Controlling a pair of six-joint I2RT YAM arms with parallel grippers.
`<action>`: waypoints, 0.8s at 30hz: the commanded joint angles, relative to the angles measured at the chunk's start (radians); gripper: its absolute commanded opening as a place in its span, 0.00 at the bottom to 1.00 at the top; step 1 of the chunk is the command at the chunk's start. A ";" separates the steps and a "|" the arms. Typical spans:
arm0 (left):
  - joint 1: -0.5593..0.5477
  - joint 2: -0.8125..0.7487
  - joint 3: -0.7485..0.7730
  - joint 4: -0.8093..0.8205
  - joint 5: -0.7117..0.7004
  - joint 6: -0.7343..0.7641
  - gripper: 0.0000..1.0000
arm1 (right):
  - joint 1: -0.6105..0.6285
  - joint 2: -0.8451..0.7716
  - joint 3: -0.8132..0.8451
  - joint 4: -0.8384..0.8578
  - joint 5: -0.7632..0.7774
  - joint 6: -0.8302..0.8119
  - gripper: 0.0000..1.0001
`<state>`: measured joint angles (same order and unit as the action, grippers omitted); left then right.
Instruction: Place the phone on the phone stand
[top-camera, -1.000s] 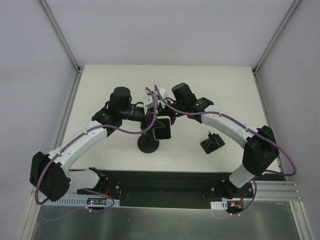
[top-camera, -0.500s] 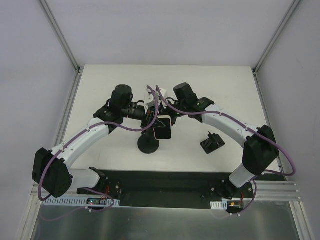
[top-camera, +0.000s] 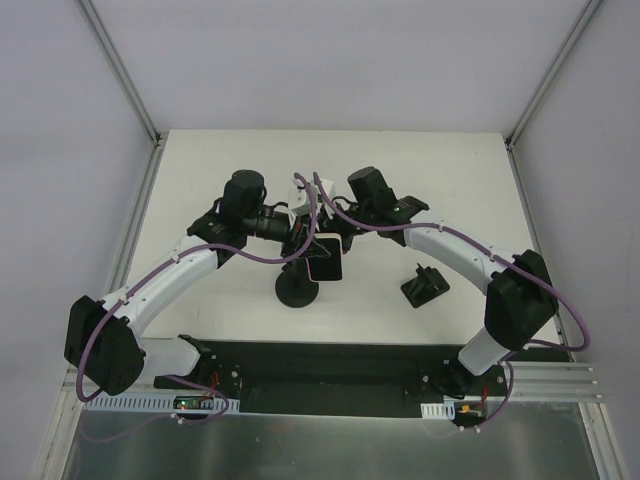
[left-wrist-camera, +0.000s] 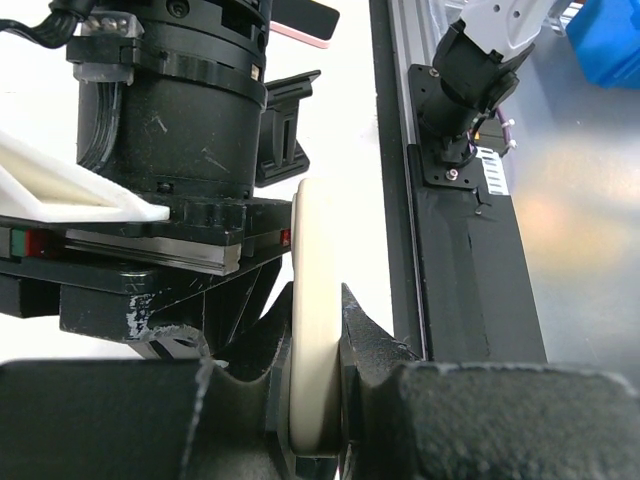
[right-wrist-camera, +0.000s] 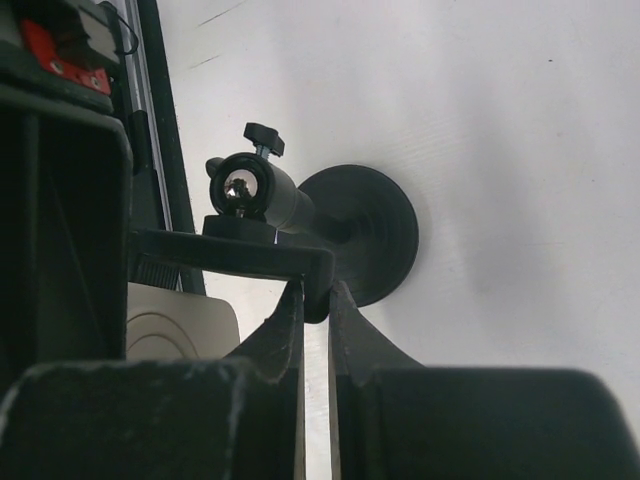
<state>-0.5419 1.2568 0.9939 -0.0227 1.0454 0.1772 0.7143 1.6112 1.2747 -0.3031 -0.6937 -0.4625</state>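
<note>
Worktop (top-camera: 220, 180), matt and off-white, carries the phone stand (top-camera: 297, 290): a round black disc base, a short stem, a glossy ball joint and a thin flat cradle plate. Over the last second the arms have barely stirred and the phone has hardly moved, so this looks like fine alignment rather than travel. The phone (top-camera: 326, 258), a slim slab with a dark face and pale rounded rim, is held off the worktop right beside the cradle and seems not yet seated. The left claw (left-wrist-camera: 315, 300) is clamped across its cream edge. The right claw (right-wrist-camera: 316, 300) is pinched tight on the plate's end.
</note>
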 joint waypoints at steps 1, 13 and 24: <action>0.022 0.018 0.038 -0.013 0.061 0.058 0.00 | -0.010 -0.025 0.037 -0.028 -0.171 -0.030 0.01; 0.022 0.043 0.045 -0.025 0.051 0.064 0.00 | -0.022 -0.004 0.067 -0.033 -0.175 -0.025 0.01; 0.020 -0.170 -0.047 -0.126 -0.405 -0.166 0.00 | -0.021 -0.141 -0.092 0.178 0.276 0.186 0.01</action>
<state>-0.5381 1.2343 0.9947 -0.0864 0.9295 0.1677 0.7090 1.5913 1.2400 -0.2531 -0.6456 -0.4007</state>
